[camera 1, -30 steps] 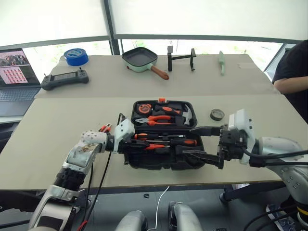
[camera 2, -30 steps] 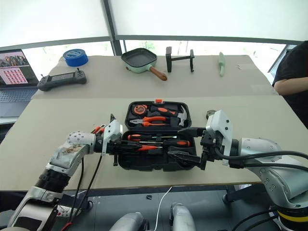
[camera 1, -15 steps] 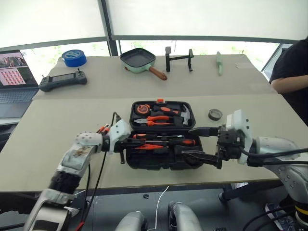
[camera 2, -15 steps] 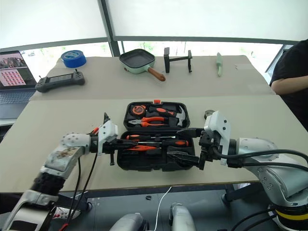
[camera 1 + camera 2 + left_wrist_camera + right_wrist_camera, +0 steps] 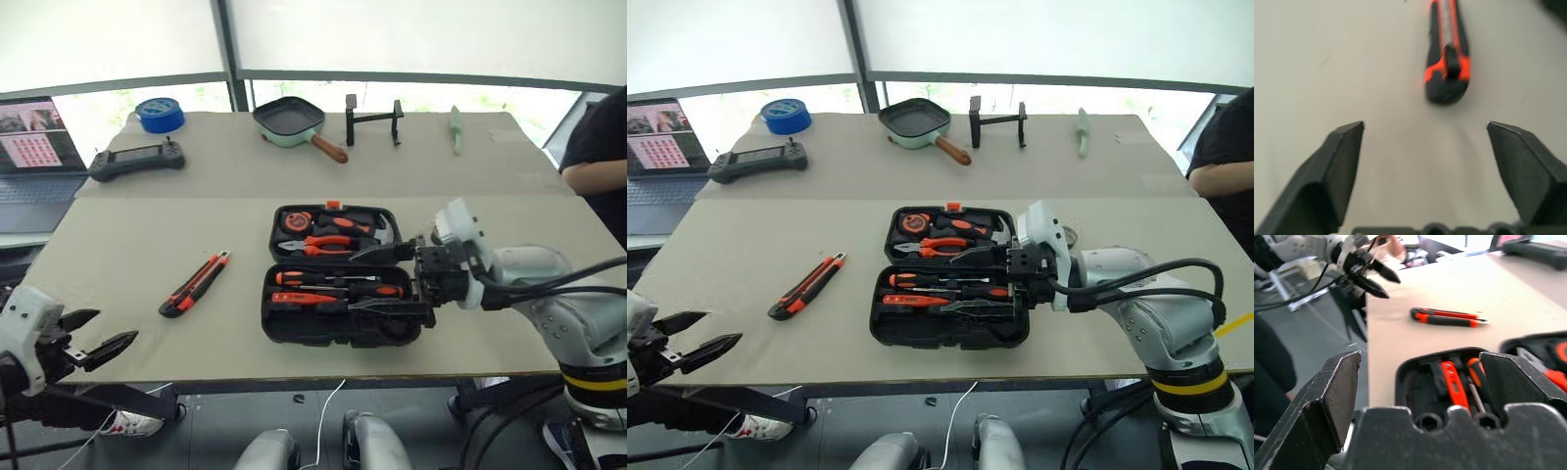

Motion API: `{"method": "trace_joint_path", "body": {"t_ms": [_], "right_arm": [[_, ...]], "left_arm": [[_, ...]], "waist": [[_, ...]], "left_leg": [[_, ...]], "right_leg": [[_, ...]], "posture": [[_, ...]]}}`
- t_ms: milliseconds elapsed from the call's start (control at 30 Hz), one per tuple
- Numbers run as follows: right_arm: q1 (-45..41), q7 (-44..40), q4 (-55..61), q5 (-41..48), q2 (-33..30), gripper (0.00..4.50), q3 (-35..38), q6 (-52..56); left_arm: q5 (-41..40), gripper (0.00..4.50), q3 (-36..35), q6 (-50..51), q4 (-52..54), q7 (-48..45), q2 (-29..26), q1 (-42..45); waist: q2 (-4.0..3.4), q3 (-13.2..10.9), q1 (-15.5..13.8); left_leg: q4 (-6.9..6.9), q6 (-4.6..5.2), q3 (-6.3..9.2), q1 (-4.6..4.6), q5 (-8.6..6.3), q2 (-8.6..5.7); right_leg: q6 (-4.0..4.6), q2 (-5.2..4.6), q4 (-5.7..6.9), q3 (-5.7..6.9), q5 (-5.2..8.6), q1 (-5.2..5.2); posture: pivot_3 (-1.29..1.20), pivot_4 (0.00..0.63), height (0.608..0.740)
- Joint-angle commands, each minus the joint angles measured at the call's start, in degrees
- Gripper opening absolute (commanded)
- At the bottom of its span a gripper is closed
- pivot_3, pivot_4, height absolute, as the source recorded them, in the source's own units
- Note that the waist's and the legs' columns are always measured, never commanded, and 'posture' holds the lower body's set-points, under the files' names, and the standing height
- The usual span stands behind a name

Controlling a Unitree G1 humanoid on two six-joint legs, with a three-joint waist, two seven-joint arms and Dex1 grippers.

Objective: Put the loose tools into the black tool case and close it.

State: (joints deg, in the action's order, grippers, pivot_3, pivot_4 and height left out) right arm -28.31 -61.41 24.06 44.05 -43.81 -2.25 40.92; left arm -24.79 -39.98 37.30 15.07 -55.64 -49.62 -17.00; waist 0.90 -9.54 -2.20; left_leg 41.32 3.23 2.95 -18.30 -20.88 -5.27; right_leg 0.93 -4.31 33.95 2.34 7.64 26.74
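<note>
Tool case [image 5: 338,294] open on desk [image 5: 127,245]; utility knife [image 5: 196,283] loose to its left; left fingers [image 5: 78,319] spread off the desk edge; right fingers [image 5: 377,252] spread over case.

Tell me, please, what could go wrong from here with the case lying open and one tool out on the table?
The utility knife lies on the table, apart from the black tool case. Closing now would likely leave it out. The open left pincer hangs past the table's near edge, so reaching back for the knife might catch that edge. The open right pincer hovers over the case's tools and could knock the screwdrivers out of their recesses.
</note>
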Motion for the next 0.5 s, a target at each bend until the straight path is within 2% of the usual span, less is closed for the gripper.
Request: {"method": "trace_joint_path", "body": {"t_ms": [33,100,233,400,500], "right_arm": [[-1.04,-0.85,0.57,-0.29,0.36,4.5,0.08,-1.33],[-0.77,-0.58,1.25,-0.3,0.52,4.5,-0.03,-1.23],[0.11,0.84,2.74,-1.51,1.0,4.5,-0.51,-1.95],[1.74,2.49,5.14,-2.16,1.39,4.5,-0.3,-1.74],[2.71,3.41,6.32,-2.12,1.28,4.5,0.14,-1.55]], "left_arm": [[-1.3,4.46,4.72,1.57,0.93,-0.65,-3.44,4.27],[-1.69,4.46,8.97,3.79,0.11,-0.59,-5.06,7.75],[4.06,4.46,21.19,4.55,-5.97,2.79,-7.26,17.76],[8.73,4.46,32.89,6.7,-13.53,4.12,-7.0,28.24],[11.71,4.46,37.81,4.56,-17.57,4.1,-6.36,31.32]], "waist": [[0.01,0.01,-0.17],[0.01,0.01,0.04],[0.01,0.01,0.96],[0.02,0.01,2.07],[-0.01,0.02,2.32]], "left_leg": [[0.0,-0.02,0.03,0.09,-0.01,0.0],[-0.03,-0.03,0.03,0.13,-0.02,0.0],[-0.13,-0.07,0.0,0.13,0.05,0.0],[-0.29,-0.13,-0.06,0.05,0.1,-0.04],[-0.34,-0.12,-0.06,0.04,0.1,-0.04]], "right_leg": [[-0.01,0.0,0.01,0.01,0.0,-0.09],[-0.02,0.02,0.02,-0.01,0.0,-0.09],[0.01,0.07,0.05,0.0,0.0,0.07],[0.04,0.08,0.07,0.04,-0.01,0.3],[0.04,0.1,0.08,0.07,-0.02,0.32]], "posture": [[0.0,0.15,0.74],[0.0,0.15,0.74],[0.0,0.15,0.74],[0.0,0.15,0.74],[0.0,0.15,0.74]]}}
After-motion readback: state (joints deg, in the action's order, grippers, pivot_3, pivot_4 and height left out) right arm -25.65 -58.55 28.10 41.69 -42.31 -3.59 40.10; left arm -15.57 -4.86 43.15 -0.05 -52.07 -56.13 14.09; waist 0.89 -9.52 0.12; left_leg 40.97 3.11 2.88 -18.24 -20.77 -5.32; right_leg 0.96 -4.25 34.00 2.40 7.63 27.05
